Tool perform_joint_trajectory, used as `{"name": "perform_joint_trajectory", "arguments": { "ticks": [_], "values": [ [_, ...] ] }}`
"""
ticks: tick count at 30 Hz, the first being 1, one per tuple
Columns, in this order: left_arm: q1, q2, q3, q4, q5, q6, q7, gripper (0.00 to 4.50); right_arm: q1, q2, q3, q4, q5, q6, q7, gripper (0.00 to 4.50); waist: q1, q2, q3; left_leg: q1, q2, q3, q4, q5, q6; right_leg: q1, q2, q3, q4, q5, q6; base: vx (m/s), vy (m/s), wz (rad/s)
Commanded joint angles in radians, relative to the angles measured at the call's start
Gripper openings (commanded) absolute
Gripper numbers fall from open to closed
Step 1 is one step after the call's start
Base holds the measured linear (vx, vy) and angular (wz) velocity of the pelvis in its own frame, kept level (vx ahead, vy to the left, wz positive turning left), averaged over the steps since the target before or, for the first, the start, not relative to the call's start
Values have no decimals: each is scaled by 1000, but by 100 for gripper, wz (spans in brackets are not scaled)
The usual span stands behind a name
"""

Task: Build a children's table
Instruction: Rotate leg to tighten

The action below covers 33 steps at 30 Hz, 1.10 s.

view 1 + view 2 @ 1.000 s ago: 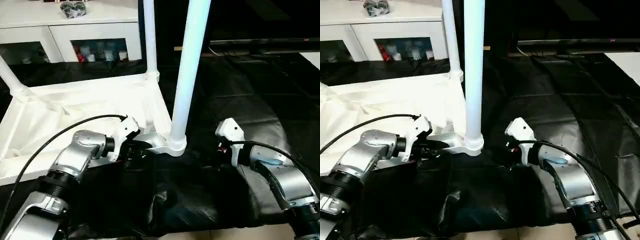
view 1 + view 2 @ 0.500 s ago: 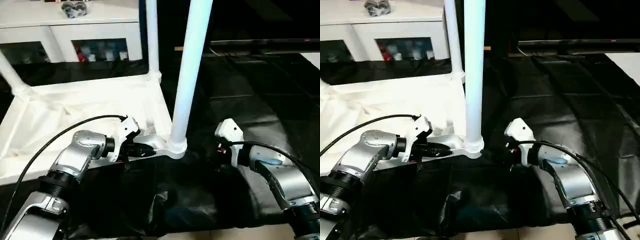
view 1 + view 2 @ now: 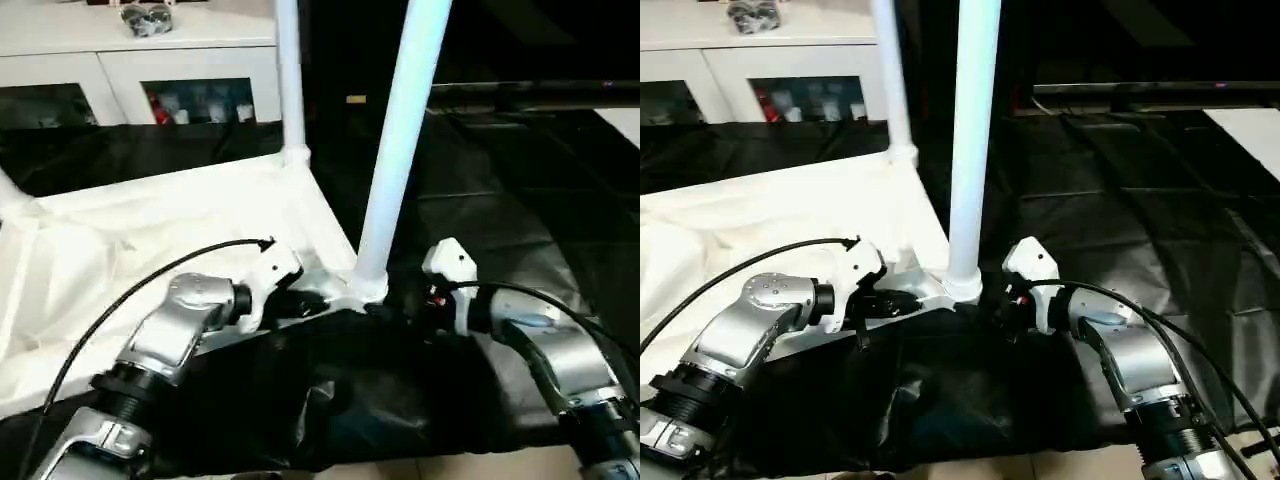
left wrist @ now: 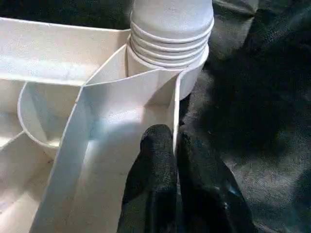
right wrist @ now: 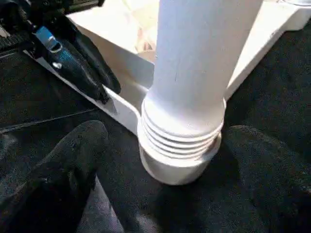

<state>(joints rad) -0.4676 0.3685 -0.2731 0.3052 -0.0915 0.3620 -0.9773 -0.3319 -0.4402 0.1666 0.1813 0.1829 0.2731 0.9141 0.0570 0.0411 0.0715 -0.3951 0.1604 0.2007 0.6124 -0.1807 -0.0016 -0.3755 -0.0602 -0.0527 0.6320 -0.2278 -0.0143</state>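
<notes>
The white tabletop (image 3: 150,230) lies underside up on the black-draped table. A long white leg (image 3: 400,150) stands in its near right corner socket (image 5: 180,160), leaning slightly right. A second leg (image 3: 290,80) rises from the far corner, and a third (image 3: 10,195) shows at the left edge. My left gripper (image 4: 174,158) is shut on the tabletop's rim wall just beside that socket, one finger inside and one outside. My right gripper (image 5: 170,165) is open, its fingers (image 5: 73,155) standing on either side of the socket's base without touching it.
A white cabinet (image 3: 150,50) with glass doors stands behind the table. The black drape (image 3: 520,180) covers the right half and bunches in folds (image 3: 330,400) at the front edge. A dark low shelf (image 3: 530,90) runs along the back right.
The tabletop has shifted a little to the right. My left gripper has closed on the rim nearer the corner socket. The near leg now leans right, and my right gripper has drawn closer to its base.
</notes>
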Motion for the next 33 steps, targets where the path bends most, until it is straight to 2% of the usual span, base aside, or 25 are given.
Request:
{"name": "perform_joint_trajectory", "arguments": {
  "ticks": [1, 3, 5, 8, 10, 11, 18, 23, 24, 25, 29, 30, 33],
  "values": [
    [0, 25, 26, 2, 6, -10, 1, 65, -23, 0, 2, 4, -6, -4, 3, 450, 6, -17, -80, 23, 75, -40, -62, -96, 81, 39, -100, 53, -70, -28, -260, 0, 0, 0],
    [-1, 39, 25, -1, 1, -2, -22, 65, -25, -2, 3, 9, -6, -5, 8, 450, 5, -17, -80, 23, 76, -41, -64, -97, 81, 38, -98, 51, -70, -41, -258, 0, 0, 0],
    [0, 46, 22, -5, 0, 0, -33, 65, -26, -2, 4, 11, -5, -4, 11, 450, 5, -13, -78, 27, 78, -40, -65, -116, 71, 34, -97, 52, -73, -67, -256, 0, 0, 0],
    [2, 50, 21, -10, 1, 4, -36, 65, -27, -3, 5, 12, -5, -4, 13, 450, 7, -12, -79, 28, 79, -41, -67, -123, 61, 34, -97, 52, -72, -63, -257, 0, 0, 0],
    [5, 51, 24, -14, -7, 21, -34, 93, -31, -1, 5, 18, -7, -9, 14, 450, 7, -11, -79, 28, 78, -41, -67, -132, 54, 34, -97, 52, -72, -61, -260, 0, 0, 0],
    [5, 51, 24, -14, -7, 21, -34, 93, -31, -1, 5, 18, -7, -9, 14, 450, 6, -12, -79, 28, 78, -41, -67, -132, 53, 35, -98, 52, -72, -58, -261, 0, 0, 0],
    [13, 60, 9, -14, -12, 17, -50, 103, -31, 2, 6, 26, -7, -15, 15, 450, 9, -12, -82, 27, 78, -42, -66, -116, 60, 36, -98, 52, -68, -31, -264, 0, 0, 0],
    [17, 57, 3, -11, -15, 24, -63, 103, -35, 5, 7, 36, -9, -19, 15, 450, 10, -12, -81, 27, 77, -41, -66, -123, 57, 36, -99, 52, -70, -43, -265, 0, 0, 0],
    [17, 57, 2, -10, -15, 27, -63, 76, -35, 5, 7, 37, -10, -19, 14, 450, 9, -13, -81, 27, 78, -41, -66, -121, 58, 36, -98, 52, -69, -39, -266, 0, 0, 0],
    [17, 59, -1, -9, -12, 26, -66, 69, -35, 5, 8, 36, -9, -18, 15, 450, 10, -7, -78, 27, 78, -42, -66, -124, 57, 34, -99, 52, -70, -41, -266, 0, 0, 0],
    [18, 62, -5, -9, -10, 24, -68, 66, -34, 5, 8, 34, -9, -18, 15, 450, 9, -10, -80, 28, 78, -42, -67, -128, 56, 36, -99, 52, -69, -29, -269, 0, 0, 0],
    [18, 62, -5, -9, -10, 23, -69, 35, -34, 5, 8, 34, -8, -18, 15, 450, 9, -10, -80, 28, 78, -42, -67, -127, 56, 36, -99, 52, -69, -28, -269, 0, 0, 0],
    [15, 65, -5, -2, -7, 21, -74, 25, -38, 7, 7, 39, -5, -15, 18, 450, 9, -10, -81, 27, 77, -42, -66, -128, 56, 37, -99, 52, -70, -34, -268, 0, 0, 0]
  ]
}}
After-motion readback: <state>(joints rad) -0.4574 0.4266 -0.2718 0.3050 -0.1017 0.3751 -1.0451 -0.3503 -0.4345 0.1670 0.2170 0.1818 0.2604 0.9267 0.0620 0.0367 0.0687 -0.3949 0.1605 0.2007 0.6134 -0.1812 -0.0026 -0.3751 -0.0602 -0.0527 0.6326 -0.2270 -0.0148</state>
